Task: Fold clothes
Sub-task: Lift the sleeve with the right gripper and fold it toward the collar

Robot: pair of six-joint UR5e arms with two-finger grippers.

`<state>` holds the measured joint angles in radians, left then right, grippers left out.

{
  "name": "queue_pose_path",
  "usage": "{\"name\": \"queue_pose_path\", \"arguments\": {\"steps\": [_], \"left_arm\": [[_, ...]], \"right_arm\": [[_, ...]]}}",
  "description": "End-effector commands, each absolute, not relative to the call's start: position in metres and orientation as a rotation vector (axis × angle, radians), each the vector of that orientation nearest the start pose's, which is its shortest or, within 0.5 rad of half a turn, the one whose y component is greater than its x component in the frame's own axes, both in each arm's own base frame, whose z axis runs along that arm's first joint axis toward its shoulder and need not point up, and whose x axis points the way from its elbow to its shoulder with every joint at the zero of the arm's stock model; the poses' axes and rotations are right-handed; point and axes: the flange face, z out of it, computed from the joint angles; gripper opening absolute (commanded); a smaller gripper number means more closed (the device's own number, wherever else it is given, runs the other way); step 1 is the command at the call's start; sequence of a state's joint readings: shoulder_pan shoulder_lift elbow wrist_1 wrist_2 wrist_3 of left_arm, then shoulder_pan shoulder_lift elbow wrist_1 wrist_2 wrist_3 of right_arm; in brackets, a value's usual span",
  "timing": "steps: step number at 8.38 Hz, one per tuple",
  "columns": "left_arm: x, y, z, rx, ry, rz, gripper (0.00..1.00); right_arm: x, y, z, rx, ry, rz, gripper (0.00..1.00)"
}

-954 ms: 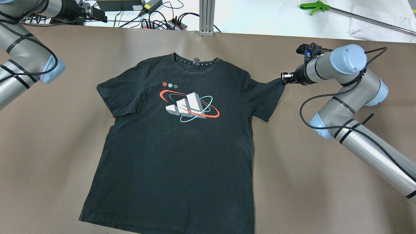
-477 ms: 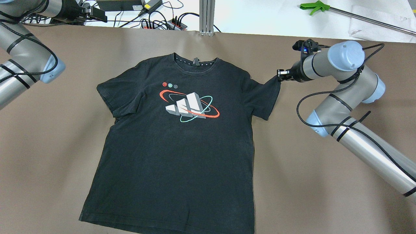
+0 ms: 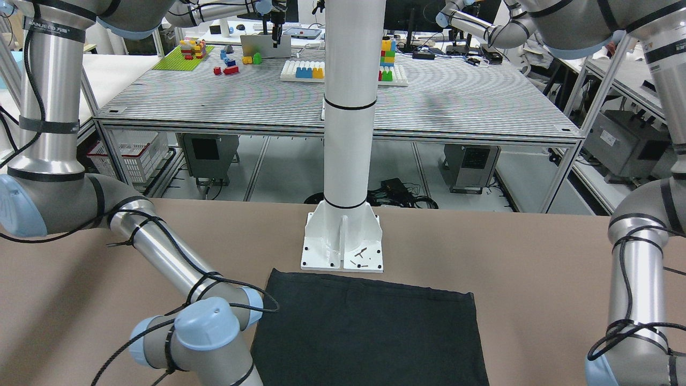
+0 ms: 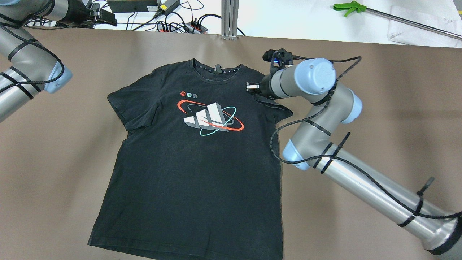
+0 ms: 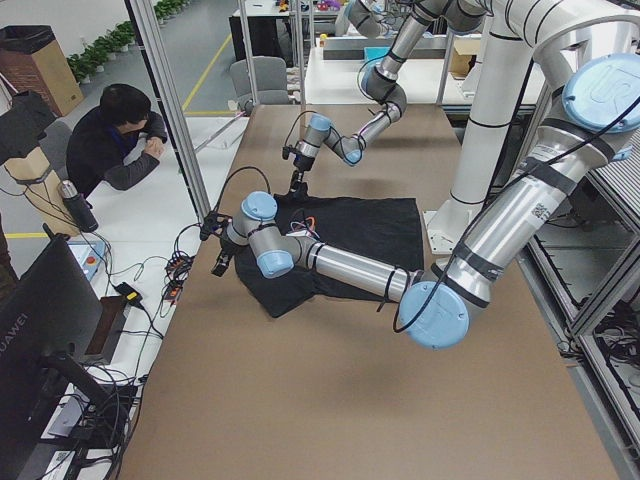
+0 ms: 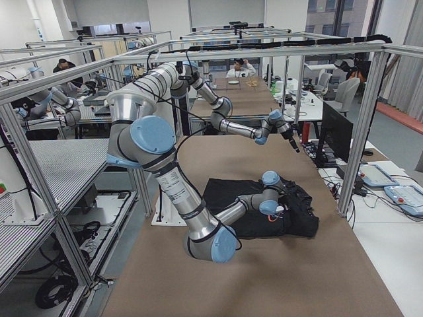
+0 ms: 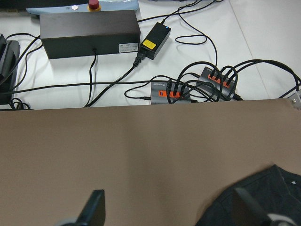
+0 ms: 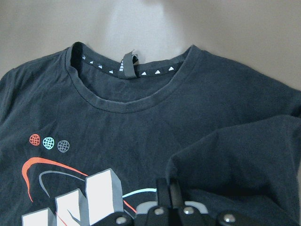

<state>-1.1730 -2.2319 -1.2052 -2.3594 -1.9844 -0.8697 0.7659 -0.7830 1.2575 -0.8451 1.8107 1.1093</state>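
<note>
Black fabric with a printed front: a T-shirt (image 4: 187,173) lies face up and flat on the brown bench (image 4: 54,151). Its collar (image 4: 216,71) is on the side far from the robot and its hem on the near side. The red, teal and grey print (image 4: 211,117) shows on the chest.

The right hand (image 4: 252,87) is clamped on the edge of the sleeve (image 4: 276,108) on its side, and the wrist view shows its fingers pressed together on the cloth. That sleeve is drawn inward and doubled over the shoulder, ending just beside the collar. The other sleeve (image 4: 121,106) lies spread flat.

The left hand (image 7: 171,209) hangs with its fingers wide apart, gripping nothing. It is over bare bench near the far edge, well apart from the right hand. Power strips (image 7: 171,92) with cables lie beyond that edge.
</note>
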Motion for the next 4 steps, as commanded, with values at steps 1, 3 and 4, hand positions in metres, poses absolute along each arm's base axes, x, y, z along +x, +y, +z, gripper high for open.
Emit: {"name": "queue_pose_path", "arguments": {"steps": [1,3,4], "left_arm": [[0.210,-0.742,0.340,0.646,0.921,-0.205,0.95],[0.210,-0.742,0.339,0.648,0.921,-0.205,0.95],[0.210,-0.742,0.339,0.647,0.922,-0.204,0.95]], "right_arm": [[-0.517,-0.638,0.218,0.551,-1.017,0.165,0.00],[-0.519,-0.641,0.221,0.559,-1.001,0.177,0.94],[-0.532,-0.636,0.209,0.575,-1.002,0.184,0.94]]}}
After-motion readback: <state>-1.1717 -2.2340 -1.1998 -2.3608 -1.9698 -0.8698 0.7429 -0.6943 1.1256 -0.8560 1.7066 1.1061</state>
